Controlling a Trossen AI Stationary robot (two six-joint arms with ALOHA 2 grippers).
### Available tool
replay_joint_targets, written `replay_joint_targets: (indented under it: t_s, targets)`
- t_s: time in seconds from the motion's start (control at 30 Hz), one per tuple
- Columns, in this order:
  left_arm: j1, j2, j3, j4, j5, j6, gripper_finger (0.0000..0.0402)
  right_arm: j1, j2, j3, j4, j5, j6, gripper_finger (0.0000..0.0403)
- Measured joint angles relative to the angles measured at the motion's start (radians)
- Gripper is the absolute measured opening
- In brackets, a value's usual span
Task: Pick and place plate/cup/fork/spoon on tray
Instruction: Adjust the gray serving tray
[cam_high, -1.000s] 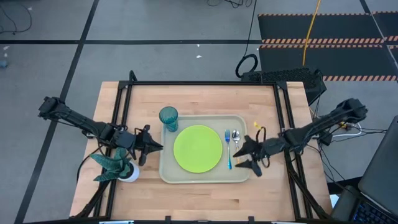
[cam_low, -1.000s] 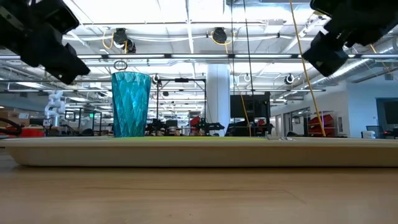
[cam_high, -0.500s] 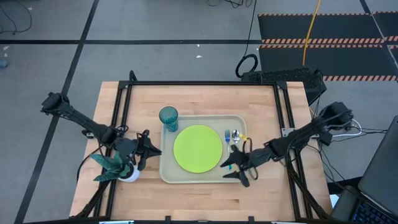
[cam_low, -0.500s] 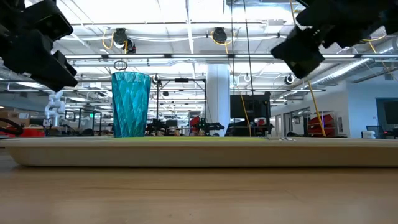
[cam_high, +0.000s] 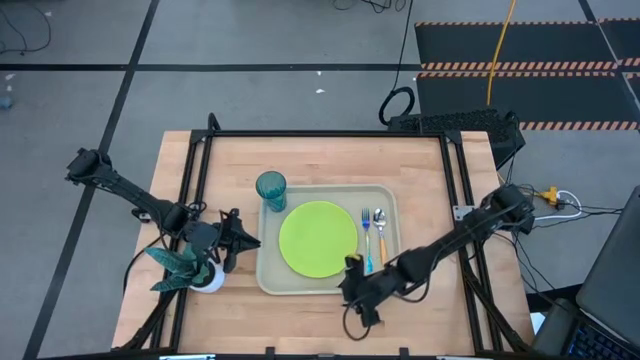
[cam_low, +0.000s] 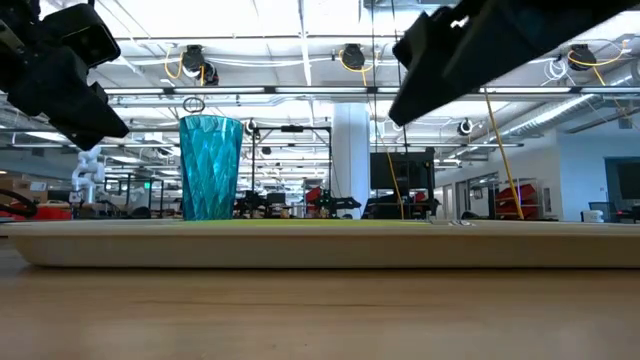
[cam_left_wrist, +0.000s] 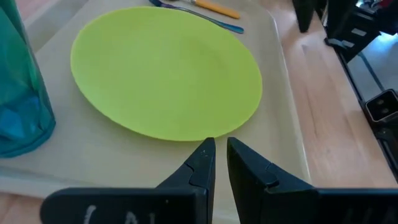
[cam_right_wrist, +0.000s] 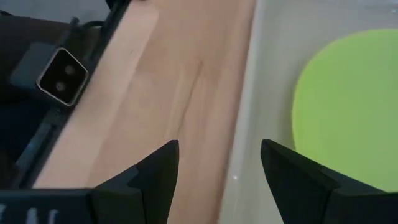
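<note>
Right claw: the right gripper (cam_high: 352, 292) hangs over the near edge of the tray, by its front right corner, fingers spread wide with nothing between them; through the gap the wrist view shows only bare wood and tray rim.
Left claw: the left gripper (cam_left_wrist: 220, 163) waits just off the tray's left edge, pointing at the plate, its two dark fingers nearly together with a thin slit between them, gripping nothing.
Tray: the tray (cam_high: 268, 282) is a beige rectangle with rounded corners and a low raised rim, matte and smooth, lying flat in the middle of the table.
Plate: the plate (cam_high: 318, 238) is flat, round and lime green with a dull smooth face; it sits in the middle of the tray.
Cup: the cup (cam_high: 271, 190) is a translucent teal tumbler with a faceted wall that catches the light; it stands upright at the tray's back left corner, just beside the plate.
Fork: the fork (cam_high: 367, 240) has a slim blue handle and metal tines; it lies on the tray just right of the plate.
Spoon: the spoon (cam_high: 380, 233) has an orange handle and a shiny silver bowl; it lies alongside the fork, on the side away from the plate.
Table: the table (cam_high: 320, 160) is pale butcher-block wood with visible strips, framed by black rails.
Plant: a plant (cam_high: 185, 262) with teal leaves in a white pot stands on the table's left side, near the left arm.
</note>
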Motion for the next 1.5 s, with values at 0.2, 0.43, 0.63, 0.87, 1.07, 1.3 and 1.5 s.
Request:
replay_joint_targets:
  t_s: [0.2, 0.43, 0.63, 0.87, 1.07, 1.3, 1.5]
  targets:
    - [0.000, 0.000, 0.000, -0.005, 0.000, -0.003, 0.0042, 0.025, 0.116, 0.109, -0.081, 0.078, 0.046, 0.0219]
    - [0.000, 0.000, 0.000, -0.004, 0.000, -0.003, 0.0042, 0.056, 0.217, 0.186, -0.244, 0.165, 0.141, 0.0219]
    - [-0.005, 0.000, 0.000, -0.001, 0.000, -0.003, 0.0042, 0.061, 0.219, 0.189, -0.250, 0.265, 0.196, 0.0219]
    - [-0.020, 0.000, 0.000, 0.000, 0.000, -0.004, 0.0042, 0.064, 0.220, 0.188, -0.222, 0.289, 0.217, 0.0219]
    - [-0.036, 0.000, 0.000, 0.012, 0.000, -0.005, 0.0042, 0.071, 0.220, 0.188, -0.182, 0.289, 0.194, 0.0219]
    - [-0.044, 0.001, 0.000, 0.017, 0.000, -0.006, 0.0042, 0.071, 0.231, 0.188, 0.138, 0.292, 0.023, 0.0219]
    - [-0.046, 0.000, 0.000, 0.017, 0.002, -0.007, 0.0042, 0.063, 0.261, 0.188, 0.181, 0.310, -0.051, 0.0219]
